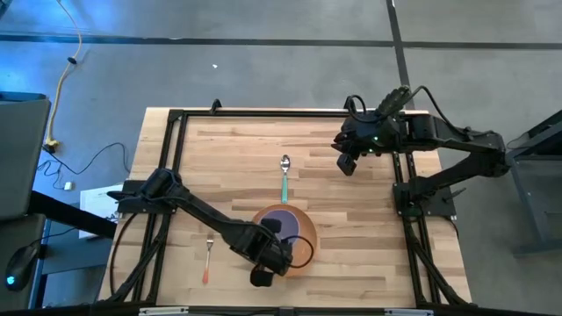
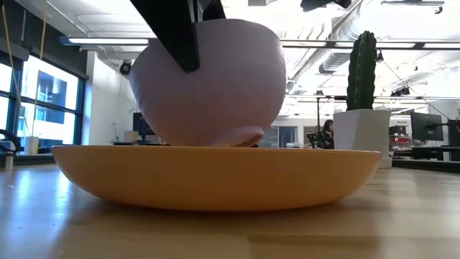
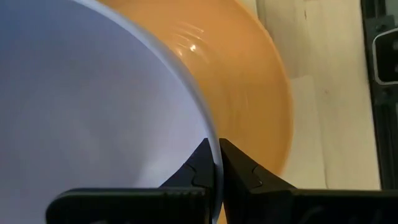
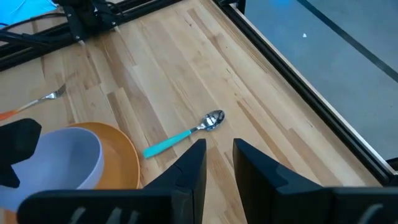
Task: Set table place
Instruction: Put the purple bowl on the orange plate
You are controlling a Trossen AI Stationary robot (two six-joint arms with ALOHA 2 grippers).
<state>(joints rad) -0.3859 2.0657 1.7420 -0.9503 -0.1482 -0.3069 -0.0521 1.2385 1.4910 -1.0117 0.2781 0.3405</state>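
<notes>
I see the orange plate (image 1: pixel 301 248) flat on the pale wood counter (image 1: pixel 351 211), near its front edge. Lavender bowl (image 1: pixel 283 221) hangs tilted just above the plate; the left arm's jaws pinch its rim, one finger inside, one outside. Teal-handled spoon (image 1: pixel 285 178) lies flat just behind the plate, bowl end pointing away from it. Orange-handled fork (image 1: pixel 207 259) lies flat left of the plate, well apart, tines toward the counter's far side.
</notes>
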